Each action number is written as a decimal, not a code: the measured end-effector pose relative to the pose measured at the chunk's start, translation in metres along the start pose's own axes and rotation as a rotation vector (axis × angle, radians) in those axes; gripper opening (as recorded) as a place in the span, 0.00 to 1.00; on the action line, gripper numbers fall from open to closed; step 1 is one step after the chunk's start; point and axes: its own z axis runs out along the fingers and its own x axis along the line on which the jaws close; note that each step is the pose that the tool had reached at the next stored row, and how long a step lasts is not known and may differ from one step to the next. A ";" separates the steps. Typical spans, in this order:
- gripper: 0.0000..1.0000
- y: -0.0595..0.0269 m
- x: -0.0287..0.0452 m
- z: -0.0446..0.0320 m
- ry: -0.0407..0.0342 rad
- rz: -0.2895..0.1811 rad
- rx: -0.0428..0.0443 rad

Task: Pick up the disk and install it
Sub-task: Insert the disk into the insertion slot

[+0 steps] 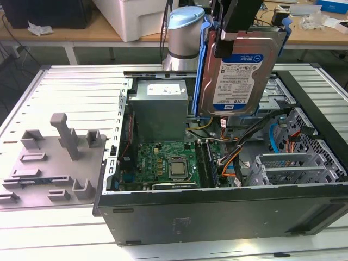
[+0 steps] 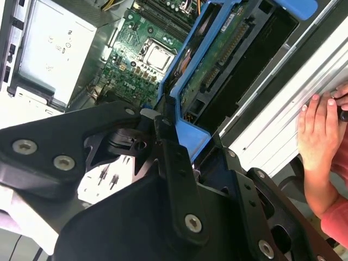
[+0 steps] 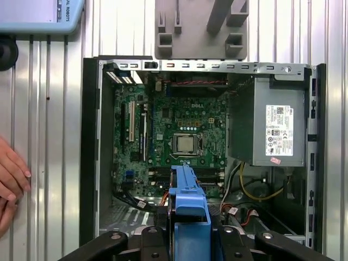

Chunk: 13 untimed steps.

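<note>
Gripper [image 1: 235, 43] holding the disk [image 1: 239, 76], hanging upright above the open computer case [image 1: 217, 217]; I'd square the blue carrier with the grey metal cage [image 1: 285, 166], steering clear of cables [image 1: 239, 149]; a hand [image 2: 315, 130] rests alongside

Gripper [image 2: 157, 124]: black, holding the blue carrier frame [image 2: 187, 136] of the disk [image 2: 217, 60], whose label side is showing. Beyond it: motherboard [image 2: 128, 65] with processor socket [image 2: 157, 56]; grey power supply [image 2: 51, 49]. Alongside: ribbed metal table [image 2: 288, 98]; a person's hand [image 2: 315, 128], apparently resting on it.
</note>
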 end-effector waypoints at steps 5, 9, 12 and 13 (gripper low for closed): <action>0.37 0.0001 0.0058 0.0006 -0.0212 0.003 -0.0014; 0.37 0.0000 0.0060 0.0006 -0.0211 0.003 -0.0022; 0.37 0.0000 0.0063 0.0007 -0.0212 0.003 -0.0021; 0.37 0.0000 0.0069 0.0006 -0.0211 0.003 -0.0022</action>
